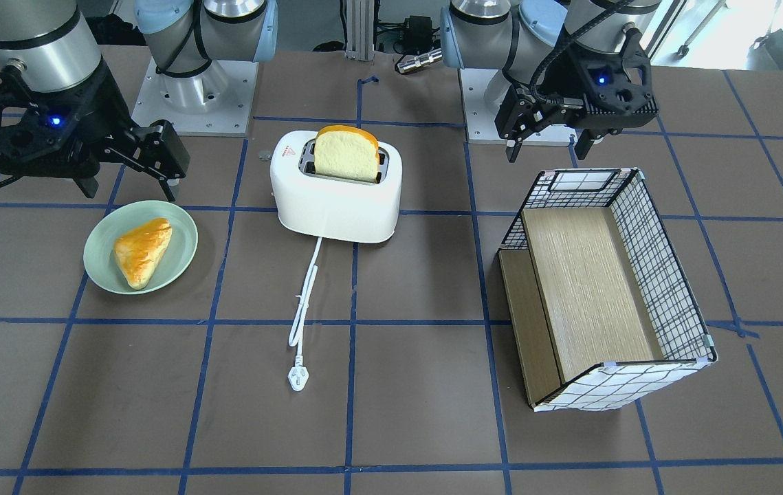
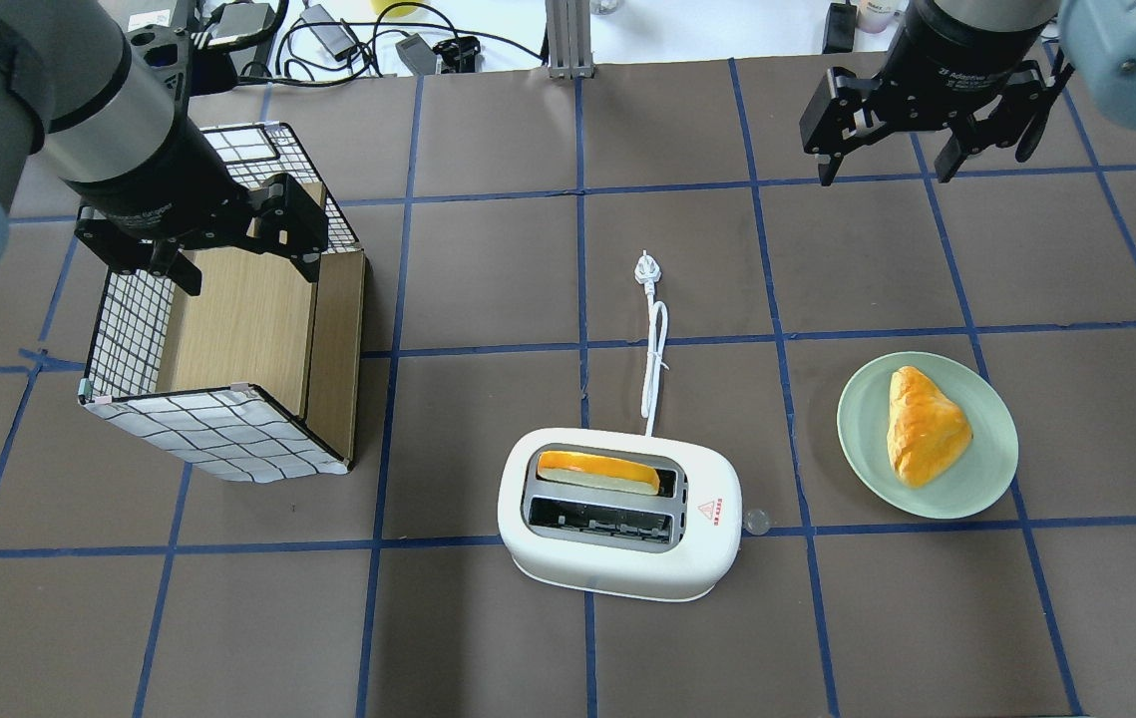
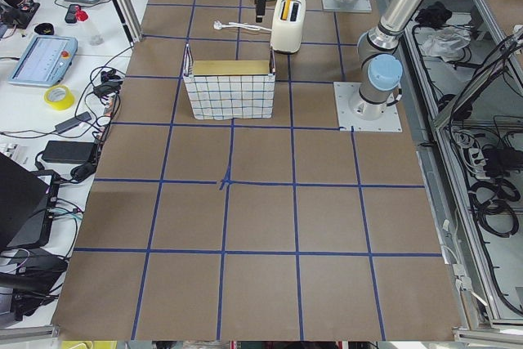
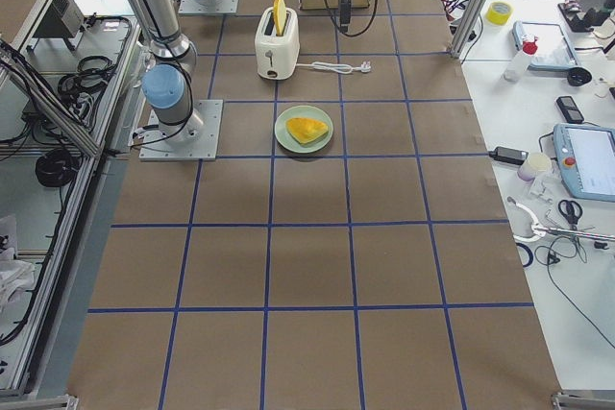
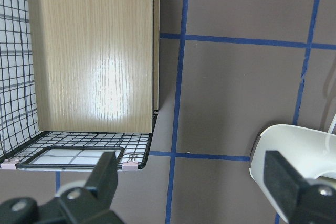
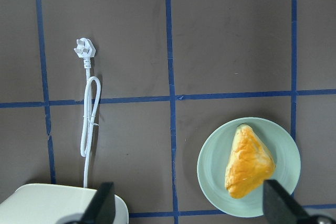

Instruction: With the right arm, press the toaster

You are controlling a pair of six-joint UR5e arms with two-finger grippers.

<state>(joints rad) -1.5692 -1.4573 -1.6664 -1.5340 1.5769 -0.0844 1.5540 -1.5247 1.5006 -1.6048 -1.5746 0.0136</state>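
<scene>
The white two-slot toaster (image 2: 617, 563) stands mid-table with a red triangle sticker on top; it also shows in the front view (image 1: 336, 199). A bread slice (image 2: 597, 472) stands up in one slot. The toaster's cord runs out to a plug (image 2: 645, 267). My right gripper (image 2: 885, 165) is open and empty, high at the far right, well away from the toaster; in the front view (image 1: 126, 184) it hangs above the plate. Its wrist view (image 6: 191, 208) shows a toaster corner (image 6: 63, 203). My left gripper (image 2: 246, 269) is open and empty over the basket.
A green plate (image 2: 996, 479) with a golden pastry (image 2: 922, 424) lies to the right of the toaster. A wire-grid basket (image 2: 129, 319) with a wooden board inside stands at the left. A small round knob (image 2: 755, 520) sits at the toaster's right end.
</scene>
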